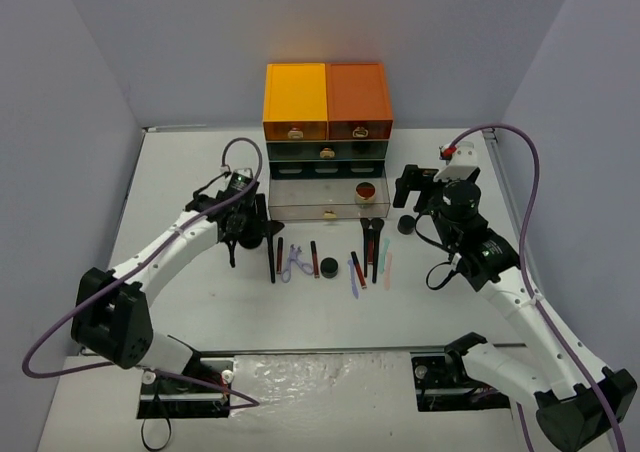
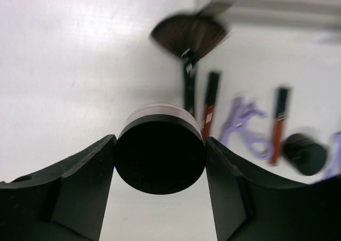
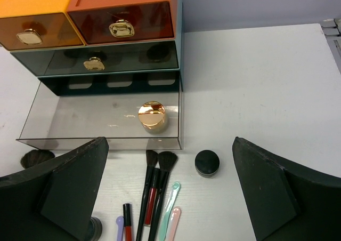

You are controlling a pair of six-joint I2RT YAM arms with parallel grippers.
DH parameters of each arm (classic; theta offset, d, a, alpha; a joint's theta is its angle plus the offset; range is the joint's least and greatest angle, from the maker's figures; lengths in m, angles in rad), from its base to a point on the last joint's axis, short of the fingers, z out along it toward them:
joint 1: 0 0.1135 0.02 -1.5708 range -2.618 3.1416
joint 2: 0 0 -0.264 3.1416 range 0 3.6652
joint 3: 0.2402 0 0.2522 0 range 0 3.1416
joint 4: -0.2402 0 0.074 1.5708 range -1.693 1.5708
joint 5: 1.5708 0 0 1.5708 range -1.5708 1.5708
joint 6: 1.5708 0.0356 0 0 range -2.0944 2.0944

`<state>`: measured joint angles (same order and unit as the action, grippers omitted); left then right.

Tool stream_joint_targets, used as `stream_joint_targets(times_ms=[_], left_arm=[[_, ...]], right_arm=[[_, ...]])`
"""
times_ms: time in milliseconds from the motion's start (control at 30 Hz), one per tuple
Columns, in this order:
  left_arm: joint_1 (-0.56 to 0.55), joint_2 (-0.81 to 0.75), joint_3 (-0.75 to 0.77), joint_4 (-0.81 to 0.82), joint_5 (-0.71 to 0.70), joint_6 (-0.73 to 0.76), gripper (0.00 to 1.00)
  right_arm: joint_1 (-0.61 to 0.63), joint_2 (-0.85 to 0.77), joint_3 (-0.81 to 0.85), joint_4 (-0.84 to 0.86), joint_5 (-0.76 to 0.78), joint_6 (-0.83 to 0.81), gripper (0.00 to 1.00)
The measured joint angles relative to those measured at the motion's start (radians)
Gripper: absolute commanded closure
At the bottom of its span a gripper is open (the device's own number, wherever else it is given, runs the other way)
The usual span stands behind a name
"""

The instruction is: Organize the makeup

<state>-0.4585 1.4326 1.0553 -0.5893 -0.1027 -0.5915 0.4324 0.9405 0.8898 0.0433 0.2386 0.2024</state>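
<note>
I see my left fingers (image 2: 88,177) clamping a black round jar (image 2: 160,153) at the table's (image 1: 180,172) left; my right fingers (image 3: 69,182) hang released, wide.

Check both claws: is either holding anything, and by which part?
Left claw grips the black round jar by its side wall, one finger pressed against each side. Right claw stands open and holds nothing.
</note>
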Motion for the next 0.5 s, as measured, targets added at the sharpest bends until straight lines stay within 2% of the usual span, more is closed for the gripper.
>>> stream_joint_targets(times_ms=[200, 300, 500], left_arm=[[-0.031, 0.068, 0.315, -0.008, -0.004, 0.009, 0.85], [-0.054, 0.171, 0.460, 0.028, -0.007, 0.021, 0.86], [-0.109, 0.415, 0.651, 0.044, -0.029, 0.075, 0.86]], right_arm=[[0.000, -0.036, 0.000, -0.003, -0.001, -0.007, 0.00], [0.000, -0.053, 0.000, -0.005, -0.006, -0.012, 0.00], [0.000, -0.091, 0.000, -0.029, -0.020, -0.020, 0.00]])
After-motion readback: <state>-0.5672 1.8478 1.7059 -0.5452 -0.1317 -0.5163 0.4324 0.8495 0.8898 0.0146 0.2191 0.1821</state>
